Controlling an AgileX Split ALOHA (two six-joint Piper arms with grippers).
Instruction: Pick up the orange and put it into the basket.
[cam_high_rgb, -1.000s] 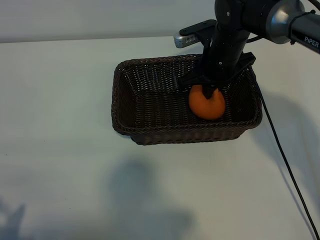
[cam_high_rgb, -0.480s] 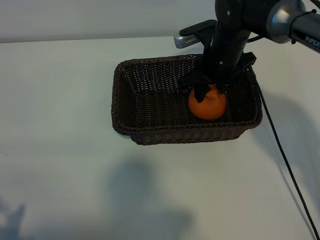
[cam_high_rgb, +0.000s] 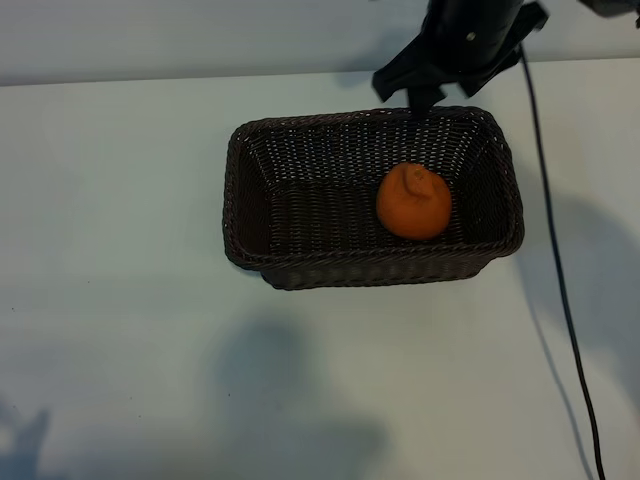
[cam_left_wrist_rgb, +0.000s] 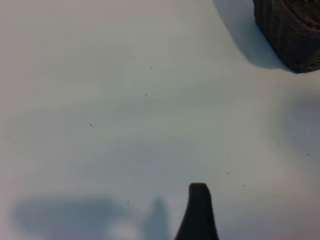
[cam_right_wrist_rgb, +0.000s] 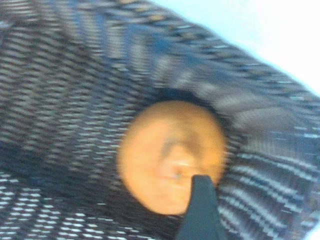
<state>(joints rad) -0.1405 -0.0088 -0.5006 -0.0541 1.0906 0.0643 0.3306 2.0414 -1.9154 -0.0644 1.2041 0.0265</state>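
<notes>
The orange (cam_high_rgb: 413, 202) lies free on the floor of the dark woven basket (cam_high_rgb: 243, 200), toward its right end, puckered stem end up. My right gripper (cam_high_rgb: 405, 92) hangs above the basket's far rim, open and empty, clear of the fruit. In the right wrist view the orange (cam_right_wrist_rgb: 172, 155) sits against the basket wall (cam_right_wrist_rgb: 75, 75), with one dark fingertip (cam_right_wrist_rgb: 201, 200) in front of it. The left wrist view shows a single dark finger (cam_left_wrist_rgb: 198, 212) of my left gripper over bare table and a corner of the basket (cam_left_wrist_rgb: 292, 30); the other finger is out of frame, so the gripper stands open.
The white table (cam_high_rgb: 120, 330) stretches wide on the left and front of the basket. The right arm's black cable (cam_high_rgb: 560, 300) trails across the table to the right of the basket.
My right gripper opened, let go of the orange and rose up and back out of the basket. The orange stays where it was set down.
</notes>
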